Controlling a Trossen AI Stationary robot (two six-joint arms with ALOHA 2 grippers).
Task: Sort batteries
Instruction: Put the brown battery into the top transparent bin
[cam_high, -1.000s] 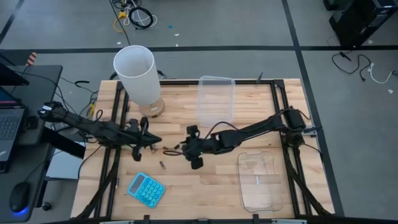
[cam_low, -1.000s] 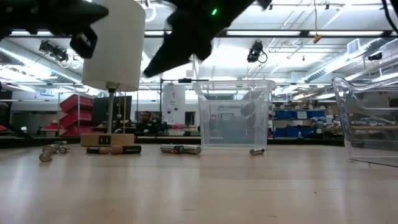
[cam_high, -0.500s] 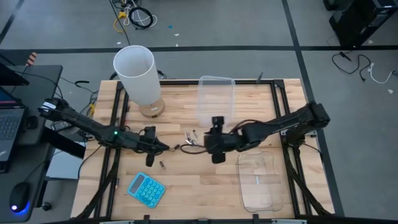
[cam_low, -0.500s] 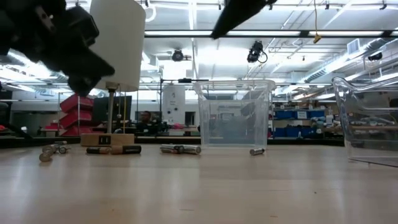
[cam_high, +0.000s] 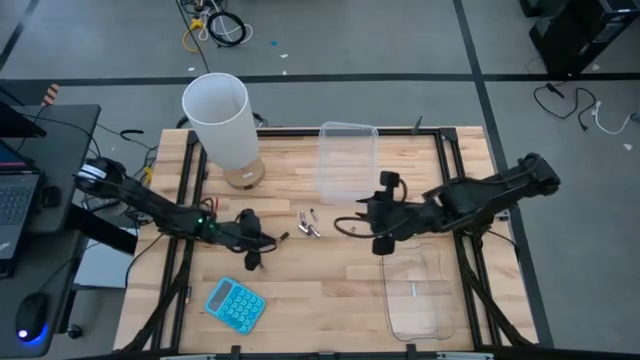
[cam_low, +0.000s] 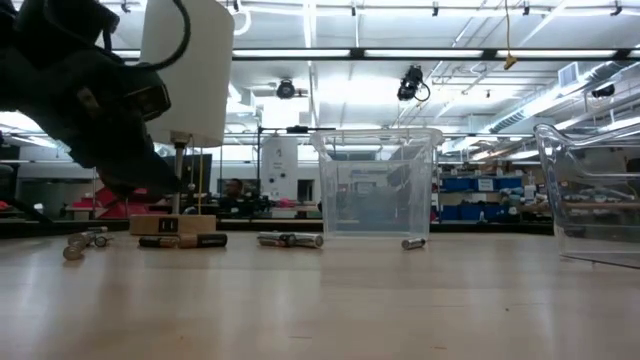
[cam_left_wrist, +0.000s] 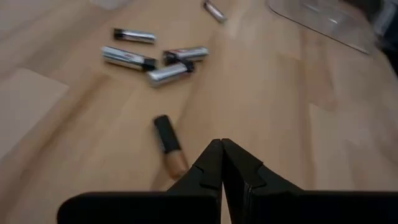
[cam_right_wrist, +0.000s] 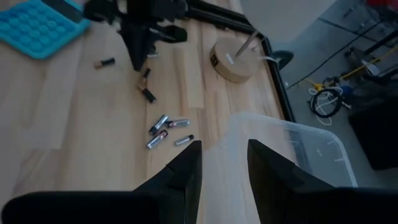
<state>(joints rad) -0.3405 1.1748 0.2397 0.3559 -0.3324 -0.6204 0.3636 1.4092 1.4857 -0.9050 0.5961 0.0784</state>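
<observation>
Several silvery batteries (cam_high: 308, 222) lie in a loose cluster at mid-table, also in the left wrist view (cam_left_wrist: 155, 59). A dark-and-brown battery (cam_left_wrist: 169, 144) lies flat just beside my left gripper (cam_left_wrist: 222, 152), which is shut and low over the wood (cam_high: 270, 240). Another small battery (cam_high: 262, 265) lies nearer the front edge. My right gripper (cam_right_wrist: 224, 155) stands open and raised, right of the cluster (cam_high: 368, 215), with nothing between its fingers. My left gripper's shut fingertips stand right beside the brown end (cam_left_wrist: 178, 167) of the dark-and-brown battery, slanting down at it from the table's left. I cannot tell whether they touch it. The battery lies flat on the table.
A white lamp (cam_high: 222, 120) on a round wooden base stands at the back left. One clear tub (cam_high: 347, 160) sits at the back middle, another (cam_high: 415, 290) at the front right. A blue calculator (cam_high: 235, 302) lies front left.
My left gripper has come down toward the table and tipped downward, moving toward the dark-and-brown battery. My right gripper has risen and drawn back from the battery cluster toward the table's right edge, staying open.
</observation>
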